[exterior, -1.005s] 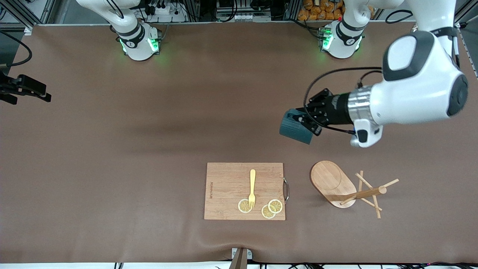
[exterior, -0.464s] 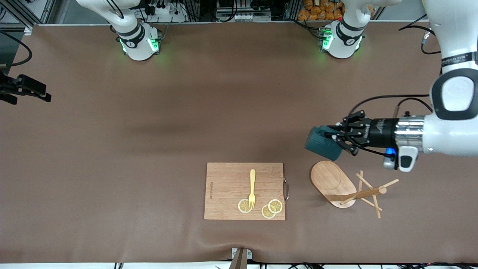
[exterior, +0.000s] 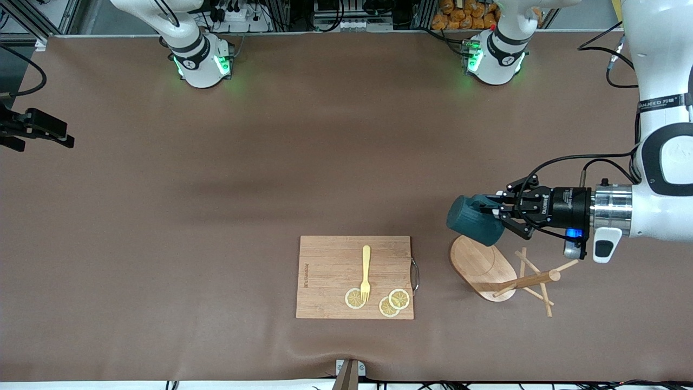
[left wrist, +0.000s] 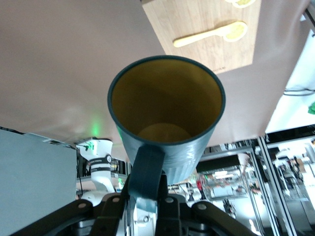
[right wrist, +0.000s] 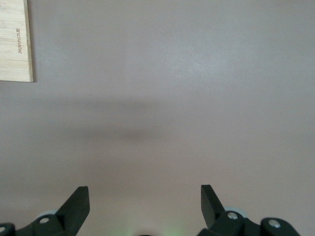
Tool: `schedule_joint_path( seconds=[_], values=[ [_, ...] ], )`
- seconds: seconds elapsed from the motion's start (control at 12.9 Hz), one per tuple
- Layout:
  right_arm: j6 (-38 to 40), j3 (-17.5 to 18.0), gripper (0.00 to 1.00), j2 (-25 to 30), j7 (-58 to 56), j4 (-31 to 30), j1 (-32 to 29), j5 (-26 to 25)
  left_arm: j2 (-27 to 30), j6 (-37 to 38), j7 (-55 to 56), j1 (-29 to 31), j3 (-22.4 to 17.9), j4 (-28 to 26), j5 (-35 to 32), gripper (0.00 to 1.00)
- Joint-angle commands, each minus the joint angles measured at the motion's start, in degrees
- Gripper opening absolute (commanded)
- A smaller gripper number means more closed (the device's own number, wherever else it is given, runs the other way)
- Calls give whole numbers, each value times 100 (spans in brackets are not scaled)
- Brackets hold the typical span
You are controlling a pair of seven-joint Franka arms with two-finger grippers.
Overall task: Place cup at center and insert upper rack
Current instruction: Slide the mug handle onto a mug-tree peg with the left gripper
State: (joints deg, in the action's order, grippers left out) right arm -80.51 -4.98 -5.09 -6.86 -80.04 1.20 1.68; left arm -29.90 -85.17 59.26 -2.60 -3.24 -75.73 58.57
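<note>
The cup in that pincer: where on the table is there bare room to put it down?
The brown mat between the two arm bases and the cutting board is bare. It is crowded where the left pincer holds the cup: the tipped rack lies just under it, beside the board bearing a fork and lemon slices.

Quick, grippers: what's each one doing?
Left gripper: shut on the cup by its handle, above the upper rack.
Right gripper: open, empty, waiting.
</note>
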Motion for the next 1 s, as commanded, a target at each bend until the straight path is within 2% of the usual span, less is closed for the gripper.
schedule_joint_path(
  seconds=[0.0,0.93],
  values=[
    [26,23,100,-18,71,85,-24,52,-121,97,-151,224,52,120,330,0],
    [26,23,100,-9,71,85,-41,52,-604,325,-951,778,52,155,796,0]
  ],
)
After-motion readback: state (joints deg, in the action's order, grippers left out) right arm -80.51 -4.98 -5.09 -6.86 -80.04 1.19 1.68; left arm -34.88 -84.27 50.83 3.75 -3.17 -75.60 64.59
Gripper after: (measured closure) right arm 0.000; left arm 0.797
